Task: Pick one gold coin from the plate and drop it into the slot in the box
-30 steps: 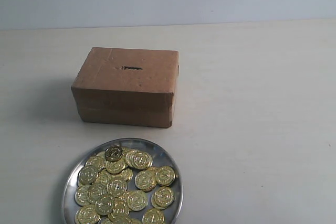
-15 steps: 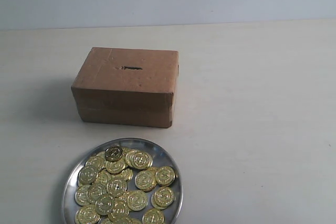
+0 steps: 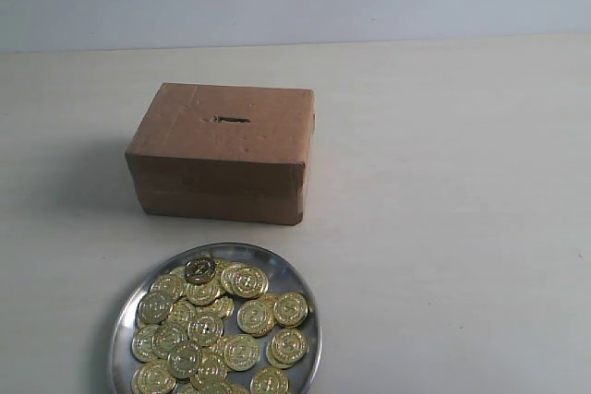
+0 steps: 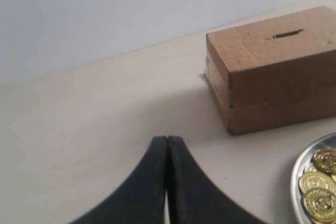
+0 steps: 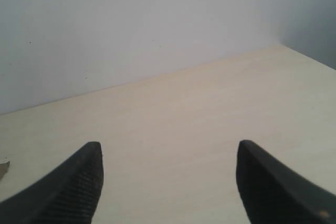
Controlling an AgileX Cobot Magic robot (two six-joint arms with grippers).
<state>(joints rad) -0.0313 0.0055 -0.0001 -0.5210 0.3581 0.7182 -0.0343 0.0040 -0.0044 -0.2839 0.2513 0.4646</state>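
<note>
On pale tabletop [image 3: 462,182], brown box [image 3: 222,149], slot [image 3: 231,120] on top, beyond plate [image 3: 283,274] heaped with gold coins [image 3: 208,329]; left claw [image 4: 167,145] pressed together, right claw [image 5: 169,148] spread wide, both empty.

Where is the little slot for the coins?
The slot is in the top of the box, left of centre in the exterior view, just beyond the plate of gold coins.

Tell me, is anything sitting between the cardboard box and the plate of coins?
Nothing: the exterior view shows only bare table between the box and the plate.
</note>
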